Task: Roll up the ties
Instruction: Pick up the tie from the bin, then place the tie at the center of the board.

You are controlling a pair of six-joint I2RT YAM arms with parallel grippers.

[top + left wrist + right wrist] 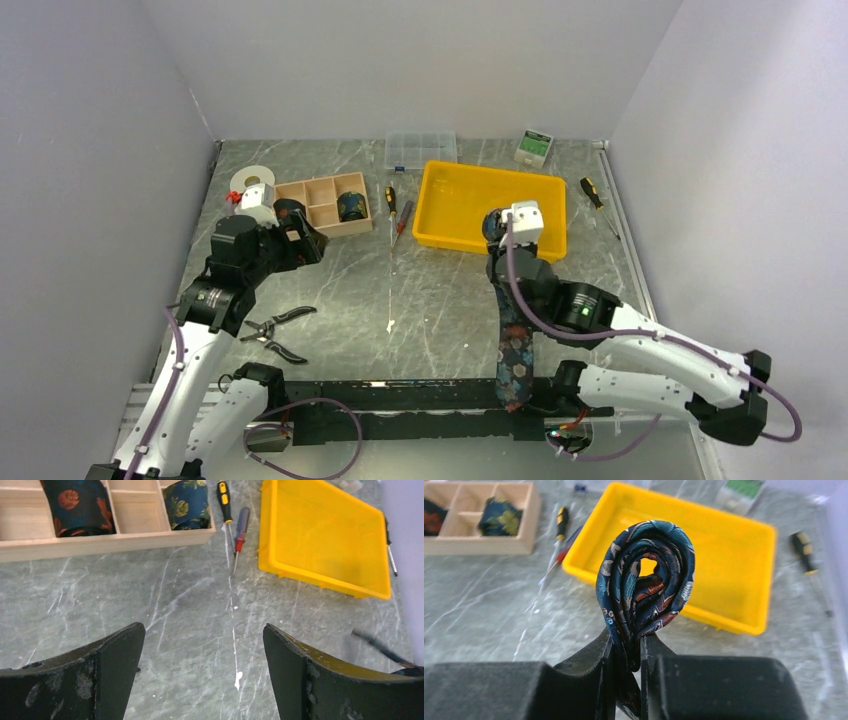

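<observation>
A dark floral tie (644, 580) is wound into a loose coil, and my right gripper (628, 642) is shut on the coil's lower edge, holding it up in front of the yellow tray (734, 555). In the top view the tie's tail (514, 350) hangs from the right gripper (497, 225) down to the table's near edge. Two rolled ties (77, 505) (187, 505) stand in compartments of a wooden box (100, 542). My left gripper (204, 640) is open and empty above bare table, just in front of that box (322, 190).
Two screwdrivers (391, 200) (402, 222) lie between the box and the yellow tray (470, 190). Another screwdriver (592, 192) lies right of the tray. Black-handled pliers (275, 330) lie near the left arm. A tape roll (252, 180), a clear organiser (421, 150) and a green box (533, 147) sit at the back.
</observation>
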